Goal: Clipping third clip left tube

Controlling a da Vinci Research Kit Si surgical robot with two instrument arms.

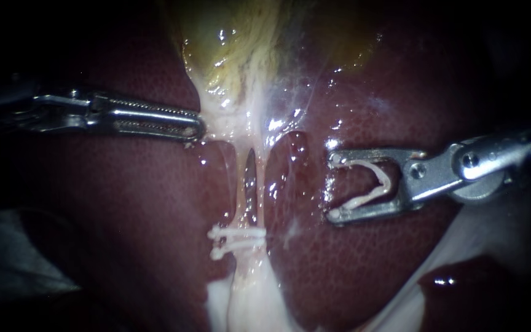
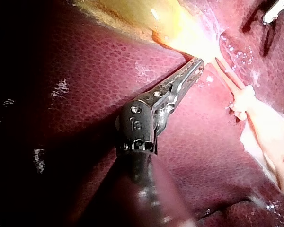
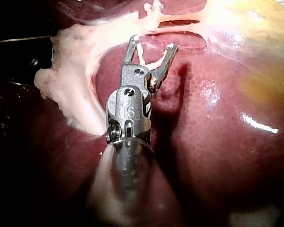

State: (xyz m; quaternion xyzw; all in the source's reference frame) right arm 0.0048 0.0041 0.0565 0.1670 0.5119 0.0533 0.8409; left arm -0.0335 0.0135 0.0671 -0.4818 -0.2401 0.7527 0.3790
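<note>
Two pale tubes run down from the gallbladder (image 1: 235, 43) with a dark slit between them. The left tube (image 1: 236, 184) carries two white clips (image 1: 238, 241) low down, one just under the other. My right instrument (image 1: 335, 187) holds a white V-shaped clip (image 1: 373, 183) between its wide-spread jaws, over the liver to the right of both tubes and apart from them. My left instrument (image 1: 199, 129) has its jaws shut on pale tissue at the gallbladder's neck, above the left tube. In the right wrist view the loaded clip (image 3: 149, 61) points toward the tubes.
Dark red liver (image 1: 124, 203) lies on both sides of the tubes. Pale fatty tissue (image 1: 247, 301) spreads below the two clips. A thin glistening membrane (image 1: 302, 104) covers the liver right of the tubes.
</note>
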